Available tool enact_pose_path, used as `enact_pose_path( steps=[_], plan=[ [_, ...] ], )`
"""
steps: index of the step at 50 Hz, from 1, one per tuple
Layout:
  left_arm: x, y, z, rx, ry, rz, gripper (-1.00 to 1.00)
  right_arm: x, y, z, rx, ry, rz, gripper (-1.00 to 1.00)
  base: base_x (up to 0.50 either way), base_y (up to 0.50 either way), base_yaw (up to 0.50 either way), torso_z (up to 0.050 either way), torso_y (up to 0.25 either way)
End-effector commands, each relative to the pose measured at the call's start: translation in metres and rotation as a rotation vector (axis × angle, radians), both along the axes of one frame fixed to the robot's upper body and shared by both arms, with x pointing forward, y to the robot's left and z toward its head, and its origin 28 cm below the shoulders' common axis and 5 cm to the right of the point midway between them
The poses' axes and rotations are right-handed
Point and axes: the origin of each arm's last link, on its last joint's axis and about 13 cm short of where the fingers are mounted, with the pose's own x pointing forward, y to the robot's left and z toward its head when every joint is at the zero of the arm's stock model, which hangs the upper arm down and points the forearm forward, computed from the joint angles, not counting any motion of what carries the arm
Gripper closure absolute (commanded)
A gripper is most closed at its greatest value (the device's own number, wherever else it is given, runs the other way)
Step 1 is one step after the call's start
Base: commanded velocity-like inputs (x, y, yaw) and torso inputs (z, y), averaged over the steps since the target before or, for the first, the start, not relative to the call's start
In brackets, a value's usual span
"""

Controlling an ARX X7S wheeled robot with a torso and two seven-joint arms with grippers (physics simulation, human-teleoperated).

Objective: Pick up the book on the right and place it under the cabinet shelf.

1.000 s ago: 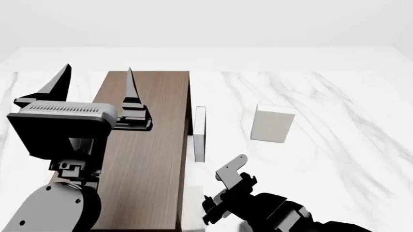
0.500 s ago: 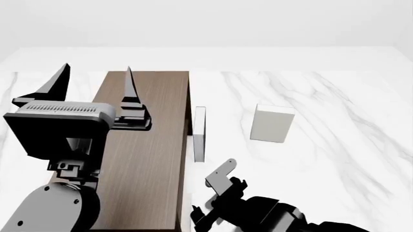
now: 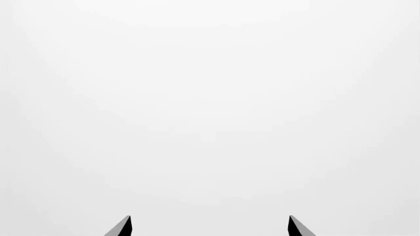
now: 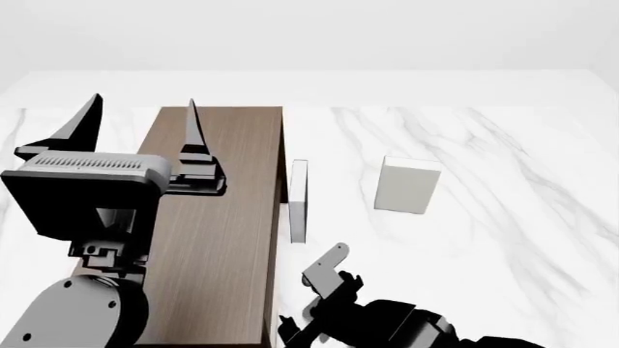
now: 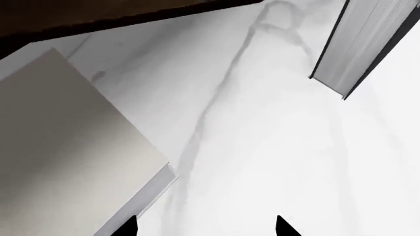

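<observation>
The right end effector (image 4: 312, 299) hovers open, empty, low beside the cabinet shelf (image 4: 222, 239); the book (image 4: 407, 185) lies flat, partly under the shelf; the left end effector (image 4: 140, 127) is open.

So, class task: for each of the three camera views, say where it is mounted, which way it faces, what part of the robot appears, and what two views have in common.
Head view: on the robot's head, looking forward and down at the white marble table; shows both arms, the left end effector over the dark brown wood-grain cabinet.
Left wrist view: near the left end effector, facing blank white; only two dark fingertips show.
Right wrist view: near the right end effector, facing the table.
Shared: the thin upright grey slab and the cabinet appear in head and right wrist views.
</observation>
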Motion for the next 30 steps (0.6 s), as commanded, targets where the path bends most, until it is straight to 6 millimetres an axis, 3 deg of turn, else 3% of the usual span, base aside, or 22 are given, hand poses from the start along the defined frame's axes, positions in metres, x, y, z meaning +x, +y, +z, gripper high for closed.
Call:
enact_pose_path(
  steps=[1,12,22,30],
  plan=[
    [-0.001,0.000,0.001,0.000,-0.005,0.000,-1.00,-0.014,-0.011,0.007,0.047,0.061,-0.014,-1.00,0.00,0.00,0.00,0.000,0.000],
    [-0.002,0.000,0.001,-0.001,-0.008,0.002,-1.00,-0.017,-0.043,0.051,0.017,-0.058,-0.125,-1.00,0.00,0.00,0.00,0.000,0.000],
    [-0.002,0.000,0.002,-0.002,-0.008,0.000,-1.00,-0.018,-0.053,0.077,0.024,-0.144,-0.179,-1.00,0.00,0.00,0.00,0.000,0.000],
    [-0.002,0.000,0.002,0.003,-0.009,0.003,-1.00,-0.021,-0.059,0.116,0.132,-0.304,-0.292,-1.00,0.00,0.00,0.00,0.000,0.000]
  ],
)
